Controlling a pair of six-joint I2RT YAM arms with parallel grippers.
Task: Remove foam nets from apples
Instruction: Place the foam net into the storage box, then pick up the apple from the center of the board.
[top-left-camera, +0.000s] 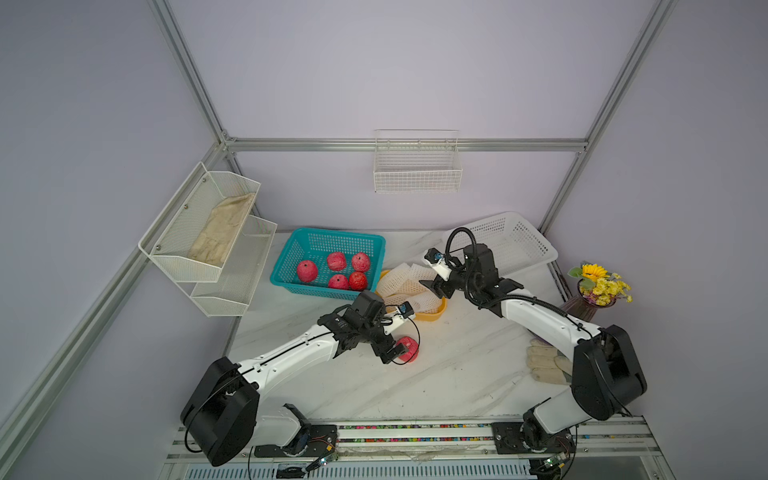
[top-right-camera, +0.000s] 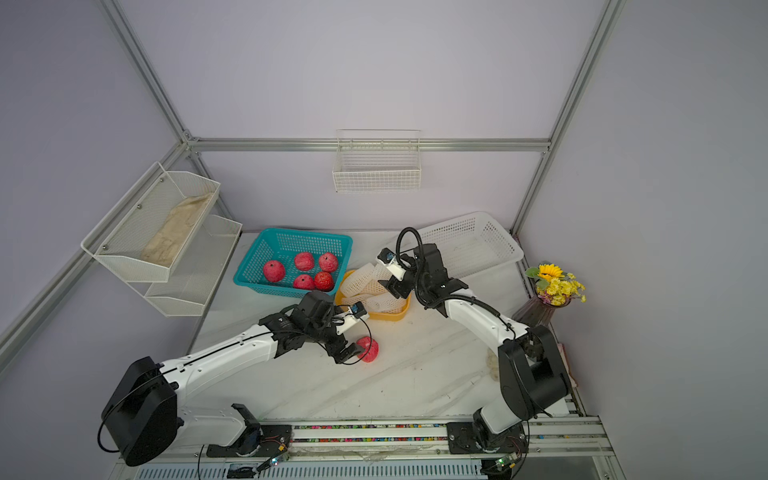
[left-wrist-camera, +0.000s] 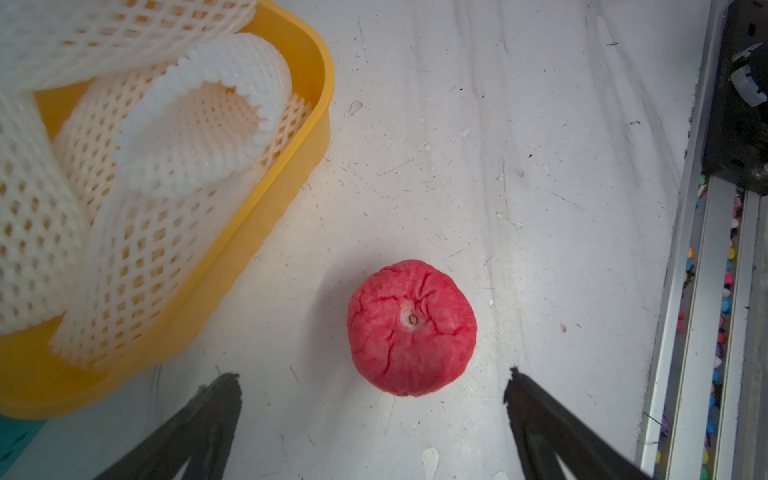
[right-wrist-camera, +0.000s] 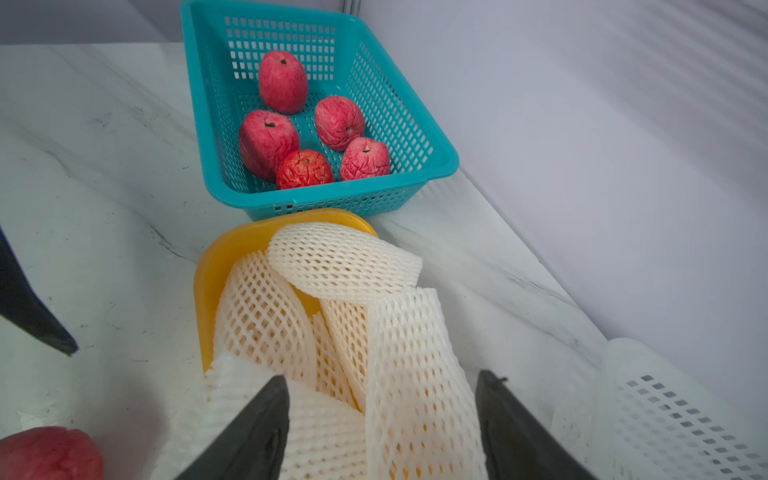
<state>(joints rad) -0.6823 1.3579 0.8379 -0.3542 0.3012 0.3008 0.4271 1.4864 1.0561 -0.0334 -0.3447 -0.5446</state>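
White marbled surface carries everything. One apple lies bare on it, near the tray but not touching it, with no net on it. The left hand hovers just short of this apple, jaws spread wide, touching nothing. Five more apples sit bare in the basket. The nets are heaped in the tray, some spilling over its rim; their number cannot be told. The right hand hangs over that heap with jaws parted, nothing between them. The stripping looks finished; probably only moving the loose apple to the basket is left.
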